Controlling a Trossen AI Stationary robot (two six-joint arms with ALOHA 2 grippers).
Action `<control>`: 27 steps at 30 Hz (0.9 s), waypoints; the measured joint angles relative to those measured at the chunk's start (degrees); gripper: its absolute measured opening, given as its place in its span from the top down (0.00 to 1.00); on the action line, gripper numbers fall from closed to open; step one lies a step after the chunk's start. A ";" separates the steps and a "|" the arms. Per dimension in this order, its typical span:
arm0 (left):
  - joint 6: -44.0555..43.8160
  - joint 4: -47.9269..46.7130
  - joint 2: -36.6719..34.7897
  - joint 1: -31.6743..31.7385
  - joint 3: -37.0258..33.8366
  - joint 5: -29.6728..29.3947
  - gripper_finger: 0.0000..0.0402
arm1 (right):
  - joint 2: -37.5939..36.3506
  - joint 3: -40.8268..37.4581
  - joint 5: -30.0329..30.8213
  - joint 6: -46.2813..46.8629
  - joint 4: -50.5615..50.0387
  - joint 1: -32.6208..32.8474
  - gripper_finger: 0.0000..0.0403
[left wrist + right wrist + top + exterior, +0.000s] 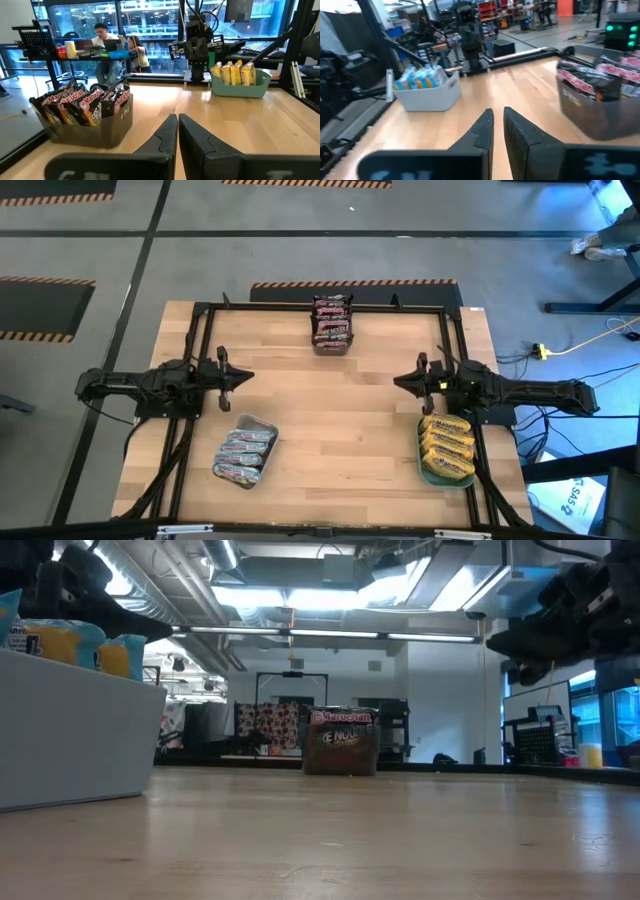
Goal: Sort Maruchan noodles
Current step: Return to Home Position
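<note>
Since no Maruchan noodles lie loose on the tabletop (340,415), I judge the sorting finished and the step in hand to be the arms' return to rest.

Left edge, mid-depth: left pincer (177,119) hangs above the wood, pointing inward. Its fingers are closed to a sliver and grip nothing.

Left of centre, near side: pale grey tray (262,423), set at a slant. It carries the light-blue packets (243,455), stacked overlapping. I count four, though the overlap makes this uncertain.

Centre, far edge: dark bin (95,131) with the brown-maroon packets (333,320) standing on edge. Four seem visible from above, and I can't rule out a fifth.

Right edge, mid-depth: right pincer (498,111) mirrors the left and faces it across the tabletop. Its fingers are all but closed, with nothing between them.

Right, near side, just nearer than that arm: green bin (445,479) holding the yellow packets (447,445) in a row. Count is four.

Totals: three containers, one colour each, roughly a dozen packets, two arms.

Next move, as I judge it: no grasp is needed. Each arm only has to settle into its parked pose. The right arm needs care, since the green bin sits close beside it.
</note>
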 joint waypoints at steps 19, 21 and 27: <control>0.04 0.07 0.00 0.00 0.00 -0.06 0.97 | -14.98 0.00 -0.41 -0.88 -9.96 0.00 0.92; 0.04 -0.01 0.00 0.00 0.00 -0.01 0.97 | -14.86 0.02 -0.23 -1.16 -11.37 0.00 0.92; 0.04 0.02 0.00 0.00 0.00 -0.02 0.97 | -14.22 0.02 1.79 -1.16 -11.65 0.00 0.92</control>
